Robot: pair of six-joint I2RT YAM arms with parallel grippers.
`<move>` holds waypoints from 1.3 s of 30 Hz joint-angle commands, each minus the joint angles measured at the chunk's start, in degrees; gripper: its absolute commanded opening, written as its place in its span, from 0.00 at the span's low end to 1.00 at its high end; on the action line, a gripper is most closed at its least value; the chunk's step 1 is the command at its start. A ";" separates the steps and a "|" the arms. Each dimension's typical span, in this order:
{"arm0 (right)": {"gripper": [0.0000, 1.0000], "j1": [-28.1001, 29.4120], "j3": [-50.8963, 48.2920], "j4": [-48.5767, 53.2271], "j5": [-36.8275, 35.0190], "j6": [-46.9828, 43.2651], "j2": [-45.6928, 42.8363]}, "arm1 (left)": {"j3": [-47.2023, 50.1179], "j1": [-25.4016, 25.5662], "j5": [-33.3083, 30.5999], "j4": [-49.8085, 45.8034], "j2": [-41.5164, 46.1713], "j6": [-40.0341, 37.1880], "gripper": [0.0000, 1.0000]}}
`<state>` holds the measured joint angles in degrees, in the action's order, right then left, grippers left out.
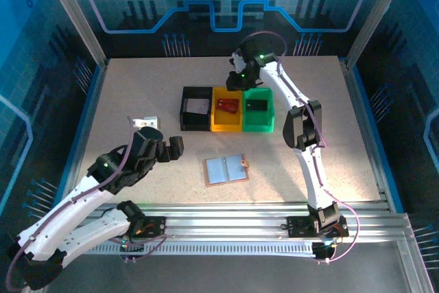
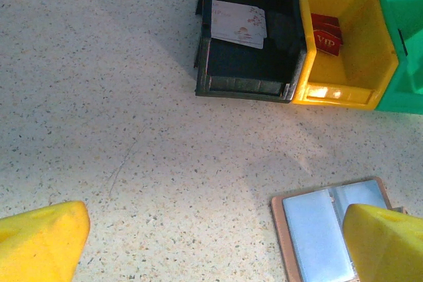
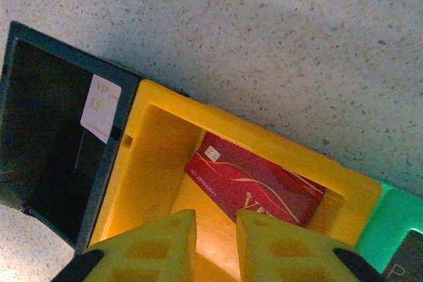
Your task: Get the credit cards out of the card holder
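Now | red card (image 3: 254, 183) in yellow bin (image 3: 152, 150) | right tool (image 3: 216, 221) just above, seemingly apart

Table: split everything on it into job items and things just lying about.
Job: card holder, red card, black card, whitish card.
Lying about: black bin, yellow bin, green bin.

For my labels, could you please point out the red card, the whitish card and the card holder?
red card (image 3: 254, 186): right wrist view, its middle.
whitish card (image 2: 238, 23): left wrist view, its middle.
card holder (image 1: 224, 169): top external view, grey inner pocket.
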<state>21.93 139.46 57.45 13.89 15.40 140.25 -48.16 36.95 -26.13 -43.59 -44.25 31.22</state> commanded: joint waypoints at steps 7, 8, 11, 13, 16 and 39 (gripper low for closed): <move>0.46 1.65 -1.26 -0.18 -2.43 -2.96 -11.81 | 0.49 -0.47 -0.14 0.39 -0.12 0.64 0.99; 0.49 2.36 -3.42 -1.66 -3.40 -3.66 -14.77 | 0.32 -0.48 -0.11 0.50 -0.40 0.49 0.99; 0.65 4.90 -13.60 -8.79 -8.45 -5.89 -25.78 | -1.14 -0.61 -0.63 0.53 -1.63 -0.36 0.99; 0.85 5.73 -22.43 -14.49 -10.45 -6.41 -33.77 | -2.65 -1.01 -2.07 -0.28 -2.69 -0.33 0.99; 1.00 6.06 -38.81 -26.15 -12.46 -7.51 -47.57 | -3.64 -2.12 -3.55 0.31 -4.19 -1.93 0.99; 1.00 -5.26 -116.06 -77.88 -44.95 -18.07 -86.90 | 17.66 -30.57 1.23 43.34 -14.64 -10.07 0.99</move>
<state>18.55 25.17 -4.10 -28.69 1.96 50.94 -33.65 7.79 -26.44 -15.11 -57.39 26.33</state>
